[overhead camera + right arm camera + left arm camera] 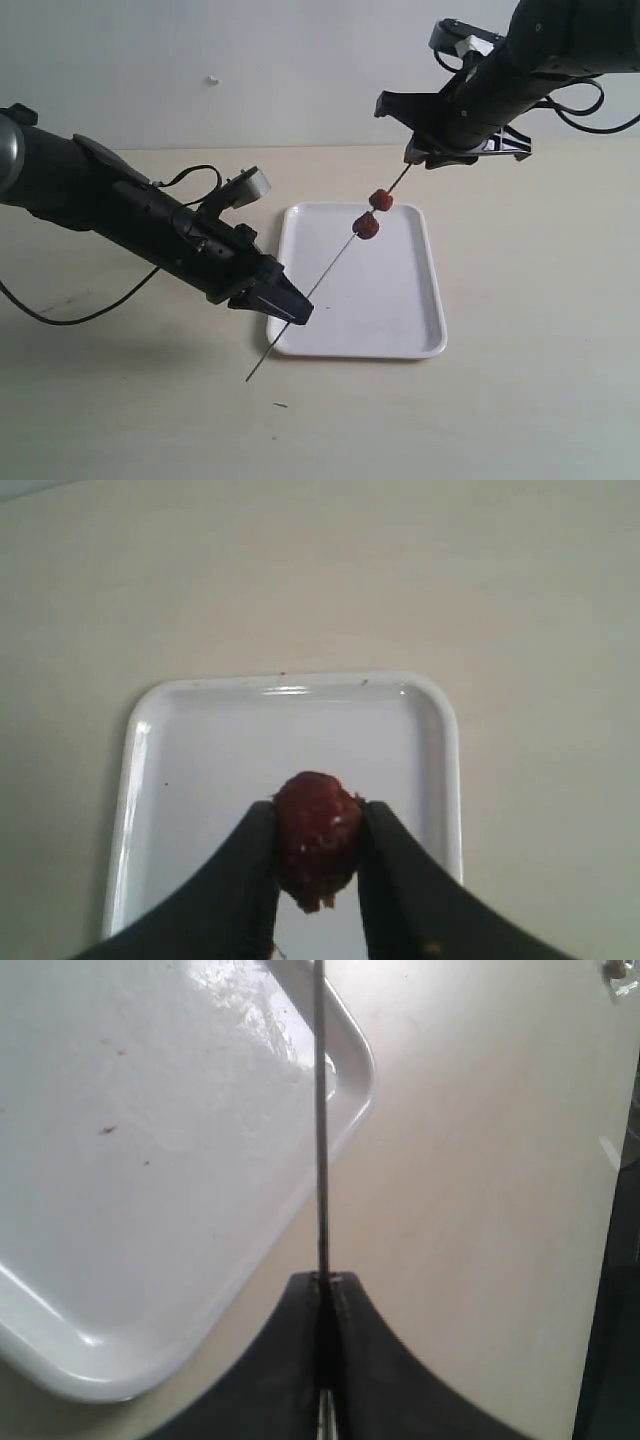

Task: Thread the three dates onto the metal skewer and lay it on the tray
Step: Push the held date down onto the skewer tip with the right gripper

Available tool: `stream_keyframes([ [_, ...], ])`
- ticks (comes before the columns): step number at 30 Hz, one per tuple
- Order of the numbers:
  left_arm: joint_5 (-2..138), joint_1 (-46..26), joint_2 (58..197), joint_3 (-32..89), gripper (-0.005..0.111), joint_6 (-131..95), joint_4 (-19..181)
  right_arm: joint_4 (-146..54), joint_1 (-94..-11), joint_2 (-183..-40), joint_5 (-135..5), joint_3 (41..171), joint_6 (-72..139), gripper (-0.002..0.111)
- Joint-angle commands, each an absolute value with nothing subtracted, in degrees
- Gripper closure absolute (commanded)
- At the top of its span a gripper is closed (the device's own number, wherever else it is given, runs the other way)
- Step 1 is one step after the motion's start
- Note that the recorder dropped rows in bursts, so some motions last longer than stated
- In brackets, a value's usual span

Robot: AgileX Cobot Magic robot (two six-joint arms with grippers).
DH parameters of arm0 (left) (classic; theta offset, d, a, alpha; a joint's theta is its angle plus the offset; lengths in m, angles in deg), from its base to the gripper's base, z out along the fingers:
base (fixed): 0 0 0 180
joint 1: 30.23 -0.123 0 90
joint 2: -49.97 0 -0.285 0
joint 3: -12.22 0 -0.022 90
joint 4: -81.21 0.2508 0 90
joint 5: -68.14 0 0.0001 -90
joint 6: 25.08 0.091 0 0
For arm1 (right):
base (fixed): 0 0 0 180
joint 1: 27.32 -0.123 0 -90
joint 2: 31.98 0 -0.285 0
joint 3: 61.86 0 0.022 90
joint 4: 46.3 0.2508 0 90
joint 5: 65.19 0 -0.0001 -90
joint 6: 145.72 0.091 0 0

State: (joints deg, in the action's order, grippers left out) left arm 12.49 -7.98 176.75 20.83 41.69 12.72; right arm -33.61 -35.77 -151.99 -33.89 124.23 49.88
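My left gripper (291,311) (327,1282) is shut on the thin metal skewer (330,270) (322,1150) near its lower end and holds it slanting up over the white tray (390,310) (150,1190) (200,740). Two dates (380,200) (366,225) sit threaded on the skewer's upper part, close together. At the skewer's top end my right gripper (418,158) (318,825) is shut on the third date (318,838), dark red and wrinkled. In the right wrist view that date hides the skewer.
A pale wooden table (540,380) carries the tray. Black cables trail from both arms; one loops on the table at the left (70,318). A pale wall (250,70) stands behind.
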Motion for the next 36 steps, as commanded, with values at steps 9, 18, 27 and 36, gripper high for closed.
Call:
stream_keyframes([
  [9,13.70,-7.95,176.48,20.93,0.107,44.01,10.22,-29.83,-35.52,-151.50,-33.49,124.71,48.86,0.081],
  [18,13.70,-7.95,176.48,20.93,0.107,46.67,6.66,-22.75,-35.64,-151.50,-33.35,124.71,44.40,0.081],
  [27,14.28,-7.95,176.48,20.93,0.107,48.14,4.25,-16.77,-35.64,-151.50,-31.87,124.71,40.07,0.081],
  [36,14.50,-7.95,176.48,20.93,0.107,50.84,0.18,-16.37,-35.64,-151.50,-30.02,124.71,38.47,0.081],
])
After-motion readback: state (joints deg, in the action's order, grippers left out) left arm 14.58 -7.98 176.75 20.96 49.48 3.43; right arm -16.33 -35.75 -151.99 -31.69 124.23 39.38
